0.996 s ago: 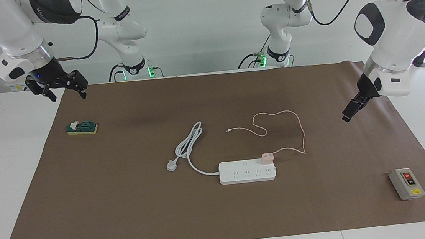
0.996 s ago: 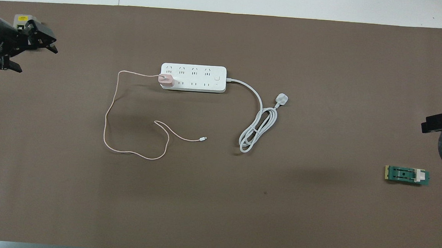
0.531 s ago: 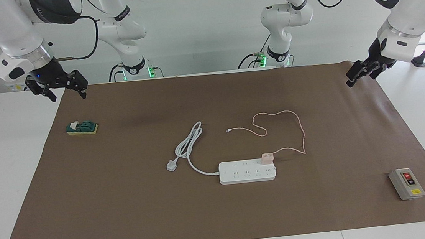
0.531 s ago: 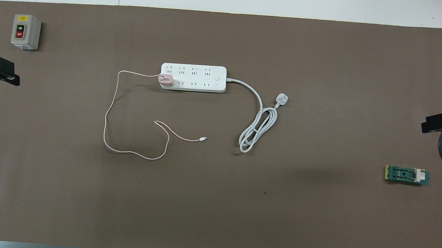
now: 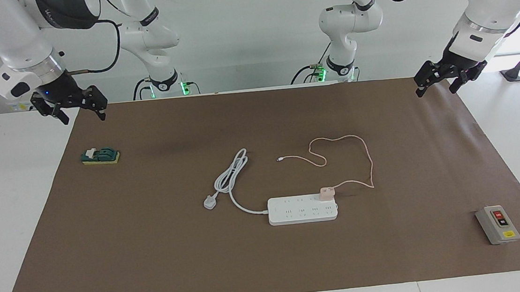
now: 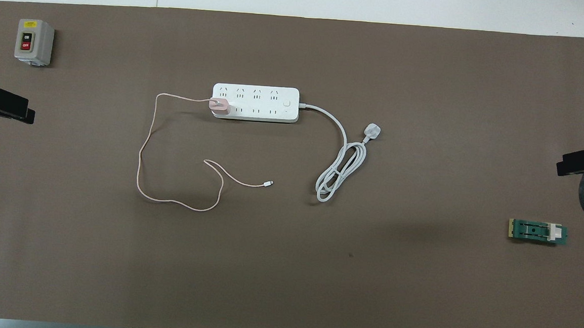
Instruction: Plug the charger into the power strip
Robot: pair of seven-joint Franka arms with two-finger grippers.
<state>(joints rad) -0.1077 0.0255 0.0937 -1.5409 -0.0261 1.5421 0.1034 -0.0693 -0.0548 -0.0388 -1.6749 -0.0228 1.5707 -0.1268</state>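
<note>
Facing view, read across from the right arm's end of the surface. Right end effector (image 5: 82, 115): released, fingers apart, nothing in it, hanging over the corner of the brown paper mat (image 5: 157, 268) w/ the arm waiting. Small green block w/ a pale base (image 5: 100, 156): on the mat, near that corner, untouched. White three-pin plug (image 5: 210, 201) w/ its thick white cord (image 5: 232, 174) in a loose coil: lying free on the mat, i.e. not in any outlet. Long flat white power strip (image 5: 301, 213): mid-mat, flat, sockets up. Pale-pink cube charger (image 5: 326, 193): standing on the strip, in the row nearer the robots, at the end toward the left arm's end of the surface; looks plugged in, but how deep the prongs sit cannot be told. Thin pink cable (image 5: 364, 155): runs off the charger in a wide slack loop nearer the robots, its connector end free. Left end effector (image 5: 436, 89): released, empty, over the mat's edge at its own end, well apart from the strip. Grey box w/ red and black buttons (image 5: 497, 224): farther from the robots, near the mat's corner. Task prob. complete. Risks: charger only part-seated, so it could tip or work loose; a low sweep by either arm could snag the slack cable and pull the charger out; the strip is unfixed, so any extra press could slide it, esp. if off-centre.
</note>
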